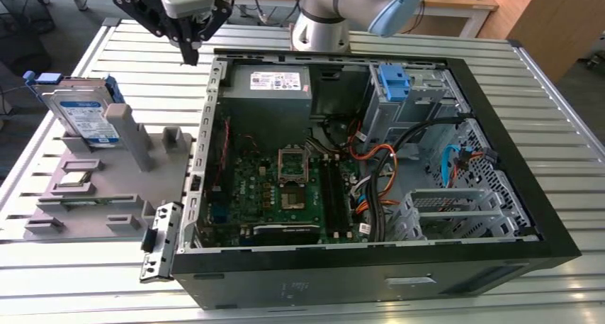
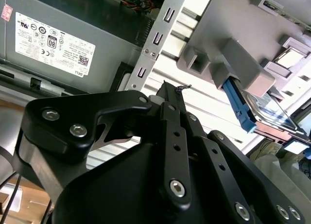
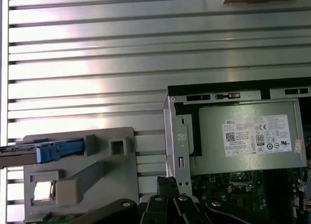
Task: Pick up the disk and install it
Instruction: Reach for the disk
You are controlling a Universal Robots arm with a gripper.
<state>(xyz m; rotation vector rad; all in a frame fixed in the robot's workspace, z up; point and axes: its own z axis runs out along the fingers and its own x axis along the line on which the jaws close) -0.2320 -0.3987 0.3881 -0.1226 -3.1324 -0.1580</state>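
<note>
Silver slatted metal forms the desk (image 1: pixel 85 288) in the exterior view, carrying an open black computer case (image 1: pixel 331 281). At the exterior view's left of the case, the disk (image 1: pixel 85 115) stands upright on edge in a grey holder (image 1: pixel 113 189). Black jaws hang above the desk by the case's far corner, clenched together on nothing, apart from the disk.

In the second wrist view, the clenched jaws point toward the desk slats. The disk (image 2: pixel 241 109), in its blue frame, sits slotted in the holder (image 2: pixel 233 54). A grey power supply (image 2: pixel 48 44) lies on the other side.

In the first wrist view, the disk (image 3: pixel 58 151) shows edge-on in the holder (image 3: pixel 116 185), beside the case (image 3: pixel 177 136).
</note>
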